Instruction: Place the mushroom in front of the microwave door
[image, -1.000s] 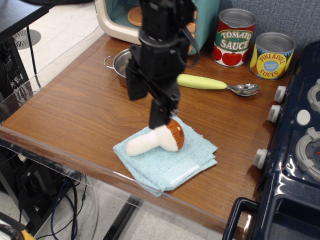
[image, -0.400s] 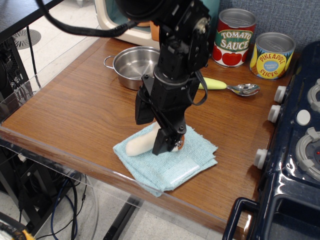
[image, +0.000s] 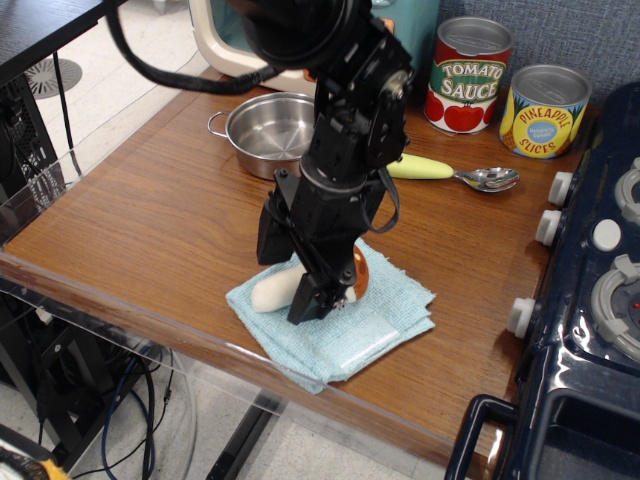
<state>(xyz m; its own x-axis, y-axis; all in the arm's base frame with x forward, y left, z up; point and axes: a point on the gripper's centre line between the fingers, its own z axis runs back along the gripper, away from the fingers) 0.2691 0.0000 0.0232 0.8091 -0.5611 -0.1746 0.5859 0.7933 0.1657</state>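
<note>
The mushroom lies on its side on a light blue cloth (image: 350, 335) near the table's front edge. Its cream stem (image: 268, 293) points left and its brown-orange cap (image: 359, 272) points right. My gripper (image: 290, 283) is down over the mushroom's middle. Its jaws stand apart, one finger behind the stem and one finger (image: 308, 300) in front. The gripper hides the mushroom's middle. The cream-and-teal microwave (image: 222, 52) stands at the far top edge. My arm mostly hides it, and its door does not show clearly.
A steel pot (image: 268, 130) stands behind my arm. A green-handled spoon (image: 440, 170) lies to the right. A tomato sauce can (image: 470, 75) and a pineapple can (image: 545, 110) stand at the back. A dark toy stove (image: 590, 300) fills the right side.
My gripper has come straight down to straddle the mushroom. The mushroom and cloth have not moved.
</note>
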